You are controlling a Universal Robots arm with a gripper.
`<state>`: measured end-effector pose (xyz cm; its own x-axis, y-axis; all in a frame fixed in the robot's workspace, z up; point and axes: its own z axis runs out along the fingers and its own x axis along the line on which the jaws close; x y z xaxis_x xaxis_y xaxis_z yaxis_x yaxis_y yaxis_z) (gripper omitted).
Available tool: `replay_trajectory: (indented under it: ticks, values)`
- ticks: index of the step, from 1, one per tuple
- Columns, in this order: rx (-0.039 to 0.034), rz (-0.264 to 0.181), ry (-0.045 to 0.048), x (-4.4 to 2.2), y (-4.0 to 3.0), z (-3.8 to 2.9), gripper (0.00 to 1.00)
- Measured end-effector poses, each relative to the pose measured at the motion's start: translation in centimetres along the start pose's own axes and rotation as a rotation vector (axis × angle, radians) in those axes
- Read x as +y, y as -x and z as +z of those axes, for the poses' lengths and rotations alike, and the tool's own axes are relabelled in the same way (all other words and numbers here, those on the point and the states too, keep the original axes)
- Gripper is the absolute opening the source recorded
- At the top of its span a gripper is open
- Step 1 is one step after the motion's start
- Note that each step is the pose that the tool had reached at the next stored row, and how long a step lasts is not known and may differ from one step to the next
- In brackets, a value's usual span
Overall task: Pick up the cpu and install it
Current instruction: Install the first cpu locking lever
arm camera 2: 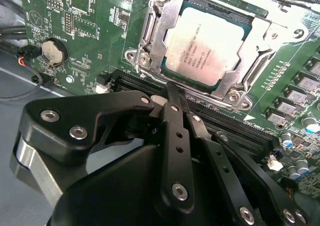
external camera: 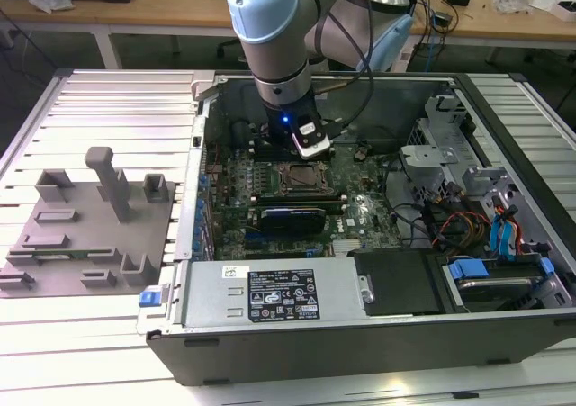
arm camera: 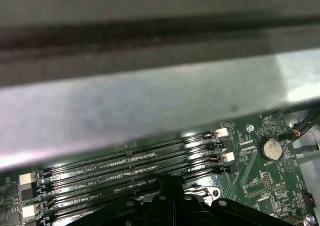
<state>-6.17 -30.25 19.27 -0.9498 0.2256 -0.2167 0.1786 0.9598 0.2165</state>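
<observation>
Open PC case on slatted metal bench, cpu seated in socket, gripper clenched empty (wooden desks behind).

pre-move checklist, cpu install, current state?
1. cpu lies in the socket frame: ok.
2. cpu sits square and flat in the frame: looks ok in the second wrist view.
3. claw is off the cpu, holding nothing: ok.
4. Socket retention closed and locked: cannot tell.
5. Memory slots beside the claw are unobstructed: ok.
6. Grey tray outside the case no longer carries the cpu: ok.
</observation>
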Motion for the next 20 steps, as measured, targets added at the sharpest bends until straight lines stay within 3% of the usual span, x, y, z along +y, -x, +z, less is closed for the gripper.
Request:
replay_trajectory:
  ticks: [20]
  values:
    - [0.0011,0.002,0.0103,0.08,0.12,-0.1,0.11]
